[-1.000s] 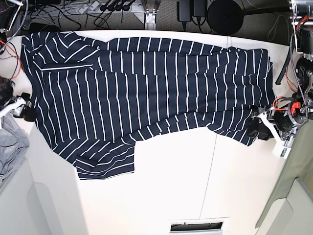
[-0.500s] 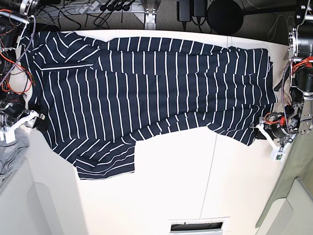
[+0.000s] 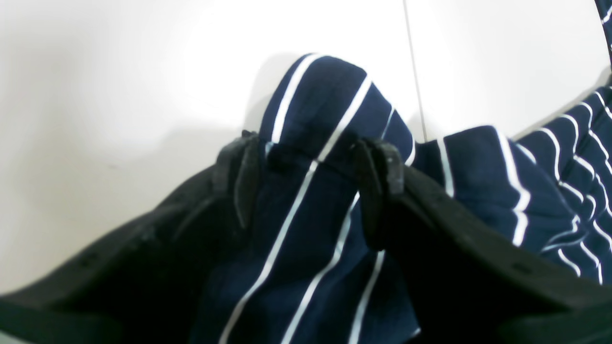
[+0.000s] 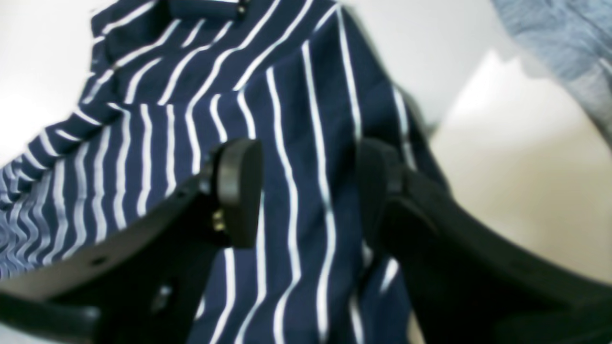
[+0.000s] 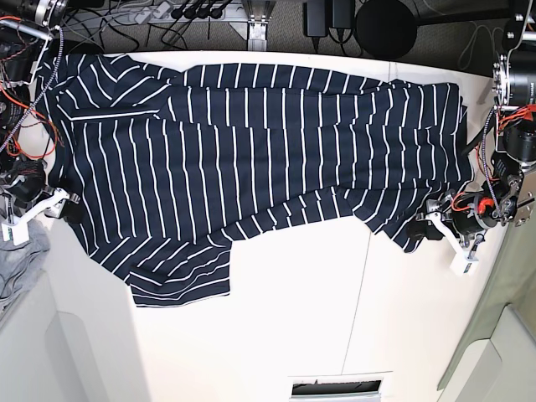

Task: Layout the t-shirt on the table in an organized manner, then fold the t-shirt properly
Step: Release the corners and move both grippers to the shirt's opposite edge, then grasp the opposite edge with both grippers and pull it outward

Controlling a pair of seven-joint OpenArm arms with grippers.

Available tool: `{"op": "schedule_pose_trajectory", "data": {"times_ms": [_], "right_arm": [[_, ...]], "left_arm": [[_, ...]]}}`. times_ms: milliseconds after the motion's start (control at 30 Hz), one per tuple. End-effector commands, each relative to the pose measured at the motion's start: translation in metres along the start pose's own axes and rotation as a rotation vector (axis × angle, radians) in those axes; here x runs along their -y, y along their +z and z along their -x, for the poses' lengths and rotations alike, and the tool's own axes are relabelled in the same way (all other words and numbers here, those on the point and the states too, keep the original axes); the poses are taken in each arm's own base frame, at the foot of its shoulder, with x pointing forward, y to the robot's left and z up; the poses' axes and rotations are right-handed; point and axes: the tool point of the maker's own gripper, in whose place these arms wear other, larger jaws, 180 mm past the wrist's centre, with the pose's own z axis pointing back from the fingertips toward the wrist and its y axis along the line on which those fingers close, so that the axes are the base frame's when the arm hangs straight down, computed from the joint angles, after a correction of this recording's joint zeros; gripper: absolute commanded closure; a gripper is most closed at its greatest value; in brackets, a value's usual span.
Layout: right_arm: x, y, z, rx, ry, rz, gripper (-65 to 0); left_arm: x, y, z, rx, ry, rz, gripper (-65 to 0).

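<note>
table [image 5: 318,310] white | t-shirt [image 5: 251,159] corner btwn left gripper [image 3: 311,153] jaws

No text, label, brand or number can be read anywhere (wrist views included).

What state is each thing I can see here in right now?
t-shirt: spread across the table, lower edge uneven and rumpled, not folded.
table: white, shirt covers its far half.
left gripper: jaws apart, fabric between them.
right gripper: jaws apart over the shirt's edge.
grey cloth: crumpled beside the shirt.
</note>
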Motion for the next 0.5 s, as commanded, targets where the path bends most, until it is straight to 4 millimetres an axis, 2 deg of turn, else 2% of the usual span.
{"op": "schedule_pose_trajectory", "data": {"times_ms": [0, 100, 167, 233, 267, 367, 467], "right_arm": [[0.006, 0.005, -0.027, 0.076, 0.014, 0.018, -31.2], [0.013, 0.003, -0.036, 0.094, 0.009, 0.058, -31.2], [0.016, -0.002, -0.044, 0.104, 0.004, 0.069, -31.3], [0.022, -0.008, -0.052, 0.111, -0.011, 0.094, -31.3], [0.026, -0.011, -0.055, 0.112, -0.022, 0.111, -31.3], [0.036, -0.02, -0.06, 0.11, -0.04, 0.156, -31.3], [0.039, -0.03, -0.058, 0.101, -0.063, 0.159, -31.3]], "left_arm": [[-0.002, 0.006, -0.021, 0.039, -0.016, 0.004, -34.4], [0.006, 0.0, -0.015, 0.009, -0.017, 0.019, -33.2], [0.011, -0.005, -0.009, -0.012, -0.037, 0.021, -21.8], [0.014, -0.008, -0.005, -0.033, -0.059, 0.018, -4.4], [0.014, -0.008, -0.004, -0.041, -0.068, 0.015, 0.0], [0.01, -0.006, -0.004, -0.043, -0.071, 0.007, 0.0], [0.004, -0.002, -0.005, -0.04, -0.069, -0.003, 0.0]]}}
